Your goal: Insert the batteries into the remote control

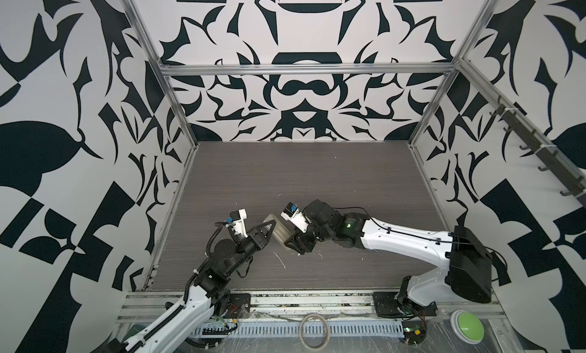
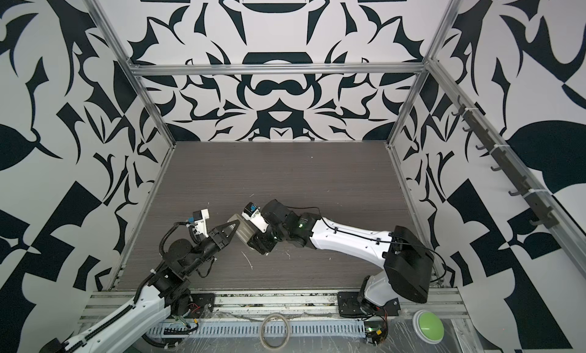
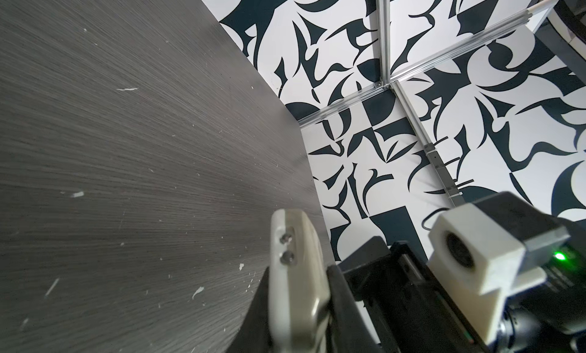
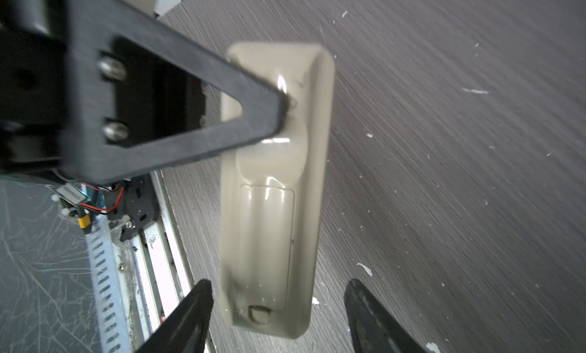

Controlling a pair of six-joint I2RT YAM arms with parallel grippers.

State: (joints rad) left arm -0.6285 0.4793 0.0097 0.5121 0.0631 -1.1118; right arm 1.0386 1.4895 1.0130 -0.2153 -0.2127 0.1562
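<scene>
The left hand [image 1: 269, 225] is clamped on the remote control [image 4: 276, 189], held over the dark woodgrain tabletop [image 1: 317, 177]. The remote's beige back and white edge show. The right hand [image 4: 279, 281] is open astride its free end, not touching, its fingers cut off. Black-and-white patterned walls [image 1: 301, 97] enclose the tabletop.

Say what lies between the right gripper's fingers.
One end of the remote control, beige back showing, inside the open right gripper; shown in the right wrist view.
</scene>
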